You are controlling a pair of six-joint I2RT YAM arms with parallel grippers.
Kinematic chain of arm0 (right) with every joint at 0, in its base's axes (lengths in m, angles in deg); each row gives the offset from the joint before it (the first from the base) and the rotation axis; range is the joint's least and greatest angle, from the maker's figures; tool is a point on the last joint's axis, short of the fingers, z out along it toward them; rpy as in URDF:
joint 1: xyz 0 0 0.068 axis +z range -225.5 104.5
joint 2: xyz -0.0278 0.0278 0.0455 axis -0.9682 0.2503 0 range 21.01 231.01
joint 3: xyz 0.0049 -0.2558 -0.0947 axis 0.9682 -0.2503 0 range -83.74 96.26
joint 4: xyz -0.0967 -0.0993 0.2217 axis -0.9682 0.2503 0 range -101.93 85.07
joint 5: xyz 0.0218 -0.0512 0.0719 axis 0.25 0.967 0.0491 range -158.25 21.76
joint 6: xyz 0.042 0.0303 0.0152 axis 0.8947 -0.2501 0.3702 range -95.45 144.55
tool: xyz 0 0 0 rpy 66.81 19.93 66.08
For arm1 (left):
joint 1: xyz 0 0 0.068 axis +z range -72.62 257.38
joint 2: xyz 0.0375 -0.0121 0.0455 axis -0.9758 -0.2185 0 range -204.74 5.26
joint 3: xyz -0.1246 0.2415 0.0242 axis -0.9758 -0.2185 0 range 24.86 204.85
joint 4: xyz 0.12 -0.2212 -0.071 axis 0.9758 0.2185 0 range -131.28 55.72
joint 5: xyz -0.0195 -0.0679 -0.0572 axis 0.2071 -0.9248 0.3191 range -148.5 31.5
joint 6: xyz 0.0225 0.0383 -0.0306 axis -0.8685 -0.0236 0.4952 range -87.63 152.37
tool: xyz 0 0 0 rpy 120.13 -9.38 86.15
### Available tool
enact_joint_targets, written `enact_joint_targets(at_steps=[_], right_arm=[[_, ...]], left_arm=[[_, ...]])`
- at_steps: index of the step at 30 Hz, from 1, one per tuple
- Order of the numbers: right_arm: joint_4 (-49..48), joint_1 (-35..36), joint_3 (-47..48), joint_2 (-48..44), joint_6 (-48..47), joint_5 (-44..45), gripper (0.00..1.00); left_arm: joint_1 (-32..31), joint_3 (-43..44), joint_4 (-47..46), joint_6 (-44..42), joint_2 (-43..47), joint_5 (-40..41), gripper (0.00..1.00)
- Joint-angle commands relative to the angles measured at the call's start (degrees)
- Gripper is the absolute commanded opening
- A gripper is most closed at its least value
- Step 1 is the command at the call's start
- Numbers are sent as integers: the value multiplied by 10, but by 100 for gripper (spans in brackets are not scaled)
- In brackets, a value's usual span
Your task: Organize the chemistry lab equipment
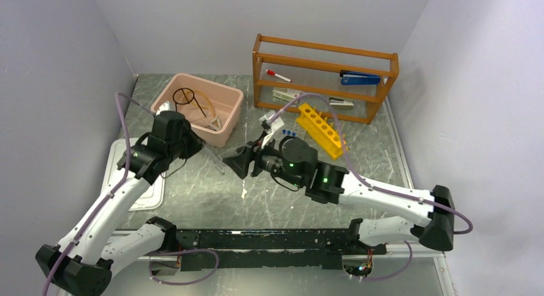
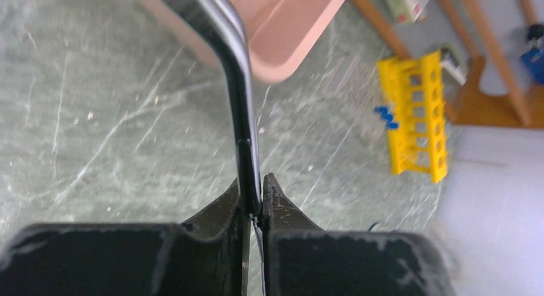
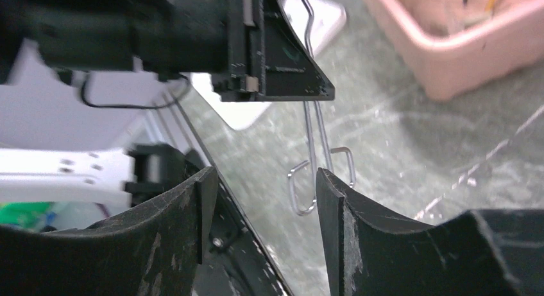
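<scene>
Your left jaws are clenched on the silvery metal tongs (image 2: 238, 103), pinching the two thin strips edge-on at the very fingertips. It looks like a narrow hold on a long, springy thing. Your right jaws stand released, but the tongs' wire loop handles hang just beyond their tips, above the worktop (image 1: 212, 193). That is the first risk: draw the right arm back at an angle and a finger could hook a loop and drag the tongs out of the left pinch or twist them in it. Back straight off along the line of the gap. The second risk is pivoting, since with so little contact the tongs may swing as you turn the left wrist. The third lies just beyond, at the pink bin (image 1: 234, 116). The far end of the tongs reaches toward its wall and could knock the rim on the way in, or tangle with the black wire ring stand (image 1: 185, 95) lying inside.
</scene>
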Motion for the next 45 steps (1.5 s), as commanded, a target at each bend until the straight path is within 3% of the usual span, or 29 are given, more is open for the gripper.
enact_joint_targets(at_steps=[1,5,9,19,24,29,45], right_arm=[[-1,-4,-28,-37,-12,45,61],[2,-5,-46,-54,-11,61,61],[8,-5,-57,-57,-9,69,61],[34,-5,-62,-60,-21,100,61],[36,-6,-63,-55,-19,105,61],[38,-5,-62,-52,-23,105,60],[41,-6,-65,-50,-25,112,60]], left_arm=[[8,119,34,4,-63,88,5],[34,224,29,18,-136,117,5],[70,271,40,95,-199,153,5],[149,299,64,268,-318,27,5],[162,316,100,336,-362,9,5],[174,370,175,341,-441,-18,5],[189,411,172,293,-552,-52,5]])
